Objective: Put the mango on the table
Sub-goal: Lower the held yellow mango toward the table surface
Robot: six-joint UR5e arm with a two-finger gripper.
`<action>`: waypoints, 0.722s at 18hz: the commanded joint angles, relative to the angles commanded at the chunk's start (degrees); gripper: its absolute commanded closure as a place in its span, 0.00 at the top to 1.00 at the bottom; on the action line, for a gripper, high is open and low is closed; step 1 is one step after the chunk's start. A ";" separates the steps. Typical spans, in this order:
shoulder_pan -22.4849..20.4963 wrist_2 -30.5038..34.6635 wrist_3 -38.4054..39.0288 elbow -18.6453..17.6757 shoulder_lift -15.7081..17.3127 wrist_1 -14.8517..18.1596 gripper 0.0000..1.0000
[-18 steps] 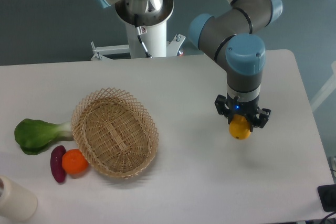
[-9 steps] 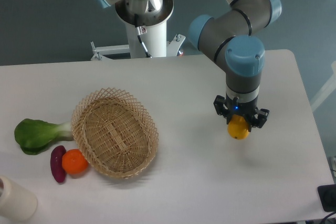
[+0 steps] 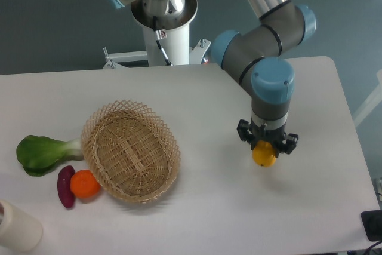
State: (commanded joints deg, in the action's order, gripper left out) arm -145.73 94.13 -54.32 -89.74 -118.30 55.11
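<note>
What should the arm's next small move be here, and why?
Probably lower a little further, then open. The gripper is shut on the mango over bare table, well right of the wicker basket, and whether the fruit touches down yet is unclear.

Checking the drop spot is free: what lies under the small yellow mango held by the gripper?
Under the small yellow mango, gripped by the black two-finger gripper, only bare large white tabletop with a faint shadow shows. The mango itself hides any contact point.

Matt table, woven wicker basket
</note>
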 joint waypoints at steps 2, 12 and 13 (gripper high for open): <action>0.36 0.00 0.27 0.36 -0.88 0.00 0.34; 0.36 0.53 -0.52 0.44 -3.34 -0.44 0.38; 0.27 0.53 -0.52 0.36 -3.35 -0.61 0.43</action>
State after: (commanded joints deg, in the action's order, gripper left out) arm -145.46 94.66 -54.84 -89.38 -121.64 54.49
